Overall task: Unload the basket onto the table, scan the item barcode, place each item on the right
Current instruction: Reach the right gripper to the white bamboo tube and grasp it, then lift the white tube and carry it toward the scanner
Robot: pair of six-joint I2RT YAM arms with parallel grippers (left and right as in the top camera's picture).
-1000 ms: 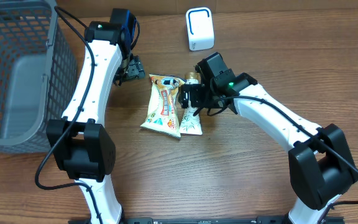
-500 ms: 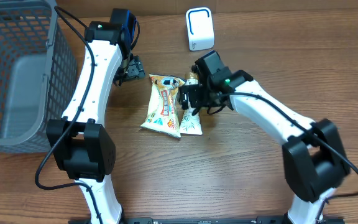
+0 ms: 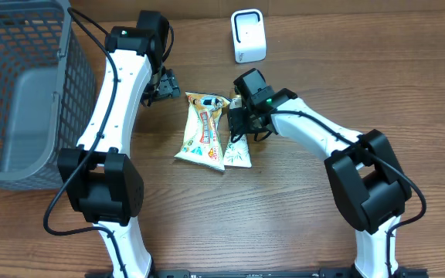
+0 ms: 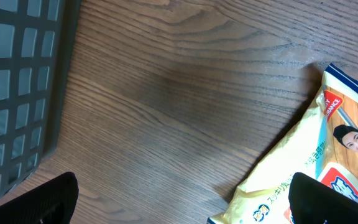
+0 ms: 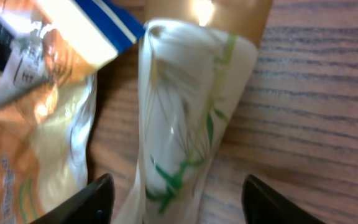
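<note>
Right gripper [image 5: 179,200] sits partly open astride the white-green pouch [image 5: 188,99]; you see no grip. Pouch lies near the table's [image 3: 284,224] middle, touching the yellow bag [image 3: 205,130]. Left gripper [image 4: 179,202] gapes wide, empty.

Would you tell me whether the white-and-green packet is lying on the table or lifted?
Lying on the table; the white-and-green packet rests on wood, right gripper astride it, open.

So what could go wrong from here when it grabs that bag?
The right hand straddles the white-and-green bag, whose glossy, puffy skin might slip out of a pinch. The yellow bag lies right against it, so it could get snagged and dragged along too.
</note>
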